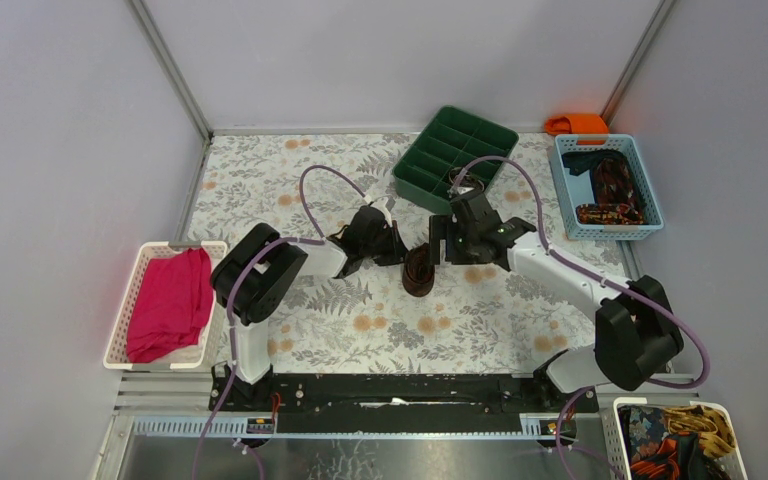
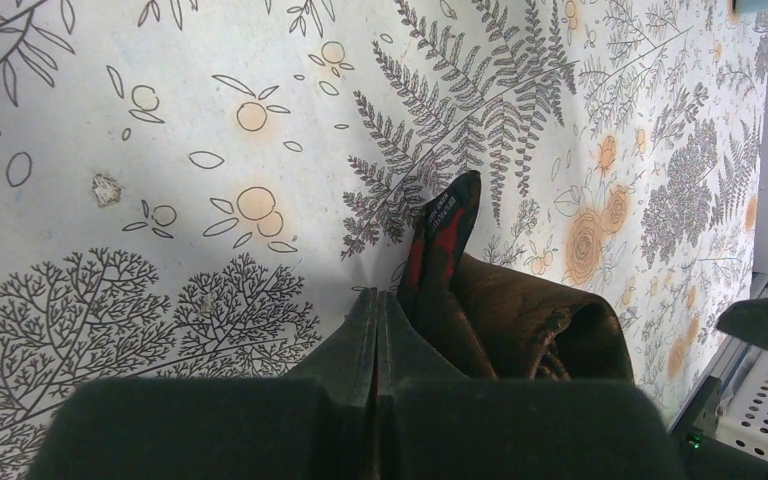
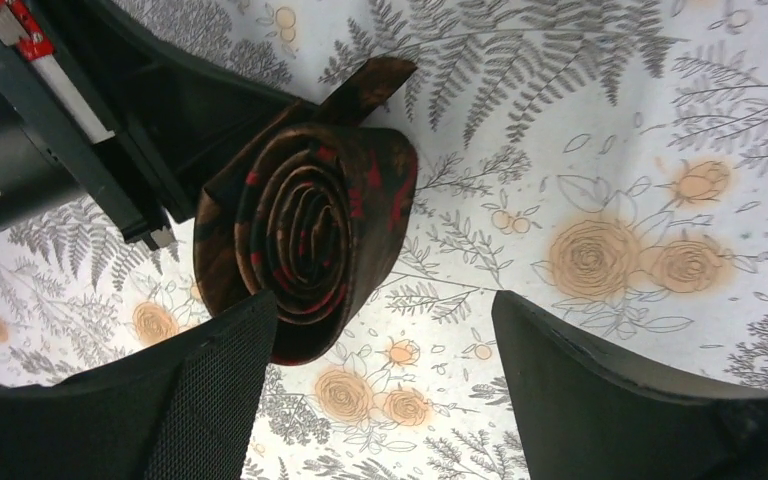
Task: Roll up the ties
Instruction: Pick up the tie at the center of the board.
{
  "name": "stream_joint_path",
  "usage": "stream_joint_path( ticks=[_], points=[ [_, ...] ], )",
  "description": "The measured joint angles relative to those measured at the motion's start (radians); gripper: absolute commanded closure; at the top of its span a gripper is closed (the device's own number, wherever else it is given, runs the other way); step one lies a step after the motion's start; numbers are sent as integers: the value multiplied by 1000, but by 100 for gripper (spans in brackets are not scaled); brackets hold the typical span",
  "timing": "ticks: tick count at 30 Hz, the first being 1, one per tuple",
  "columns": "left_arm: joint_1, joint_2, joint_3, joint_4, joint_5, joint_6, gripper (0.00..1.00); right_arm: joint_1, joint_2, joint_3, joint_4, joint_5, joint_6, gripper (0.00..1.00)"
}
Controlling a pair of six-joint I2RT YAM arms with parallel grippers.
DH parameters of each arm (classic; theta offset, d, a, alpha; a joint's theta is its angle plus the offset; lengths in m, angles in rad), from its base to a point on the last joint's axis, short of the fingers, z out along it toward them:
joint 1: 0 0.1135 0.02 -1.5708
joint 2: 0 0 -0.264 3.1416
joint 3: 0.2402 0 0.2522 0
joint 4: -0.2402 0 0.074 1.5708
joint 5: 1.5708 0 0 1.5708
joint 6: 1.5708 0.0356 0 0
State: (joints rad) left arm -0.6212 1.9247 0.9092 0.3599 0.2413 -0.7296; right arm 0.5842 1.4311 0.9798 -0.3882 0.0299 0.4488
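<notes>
Your rolled tie (image 3: 305, 230) sits near the middle of the bench (image 1: 360, 330), a tight brown and dark red coil with its loose tip poking out toward the top of the right wrist view. It lies between the two arms, and both are close to it. Your right end effector (image 3: 385, 330) is released, jaws wide apart. The coil sits up and to the left of the gap rather than inside it, overlapping the left-hand finger (image 3: 210, 400) in that frame. The spiral face looks straight at this camera, so the roll's axis seems to run toward your right wrist, not across the jaws. Your left end effector (image 2: 375, 310) is clenched, with no cloth visible between its fingers; the tie lies just to their right in the left wrist view, touching or nearly so. The green compartment tray (image 1: 455, 158) lies beyond the coil, toward the top of the overhead frame. If you regrasp, I judge the right arm must shift toward the coil first.
</notes>
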Motion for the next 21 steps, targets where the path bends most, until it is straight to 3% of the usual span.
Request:
stream_joint_path(
  ticks=[7, 21],
  points=[
    [-1, 0, 0, 0, -2, 0, 100, 0, 14, -35, 58, -130, 19, 1],
    [-1, -2, -2, 0, -2, 0, 100, 26, 146, 3, 89, -190, 23, 0]
  ],
)
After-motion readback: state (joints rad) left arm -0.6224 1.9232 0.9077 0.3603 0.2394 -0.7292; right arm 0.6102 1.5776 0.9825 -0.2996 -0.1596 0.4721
